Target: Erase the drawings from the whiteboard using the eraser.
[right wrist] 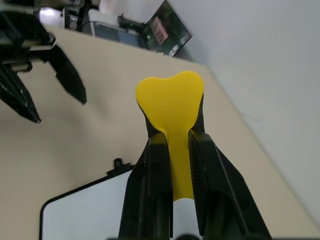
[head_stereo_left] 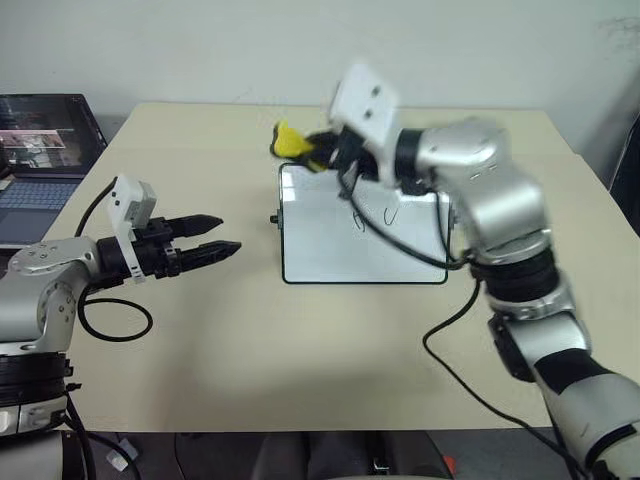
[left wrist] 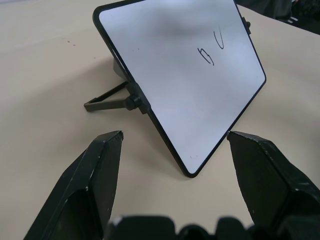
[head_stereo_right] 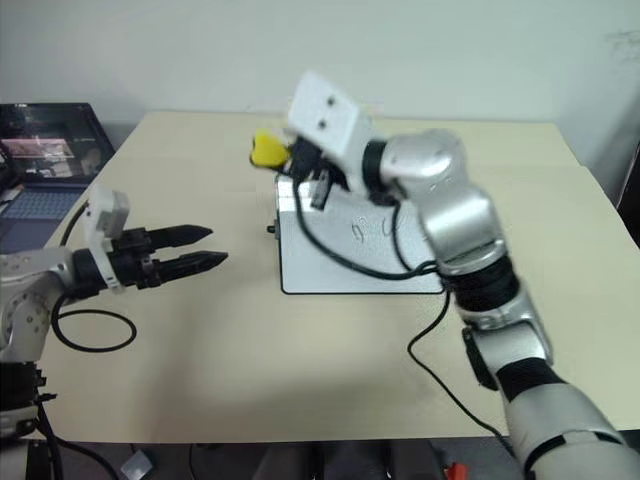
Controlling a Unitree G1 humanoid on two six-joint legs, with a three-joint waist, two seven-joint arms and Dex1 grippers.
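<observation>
Sitting at ten o'clock off the tabletop (head_stereo_left: 300, 380), a laptop (head_stereo_left: 45, 150) is well clear of the whiteboard (head_stereo_left: 350, 250). Its long axis runs side to side, propped tilted; two drawings (left wrist: 210, 47) show, unreadable. Right claw (right wrist: 172, 135) is clamped on the eraser (right wrist: 170, 100) above the board's far-left corner. Left claw (head_stereo_left: 225, 235), fingers apart, points at the board from nine o'clock.

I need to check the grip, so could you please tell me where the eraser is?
The eraser is clamped in the right gripper, raised above the whiteboard's far left corner.
</observation>
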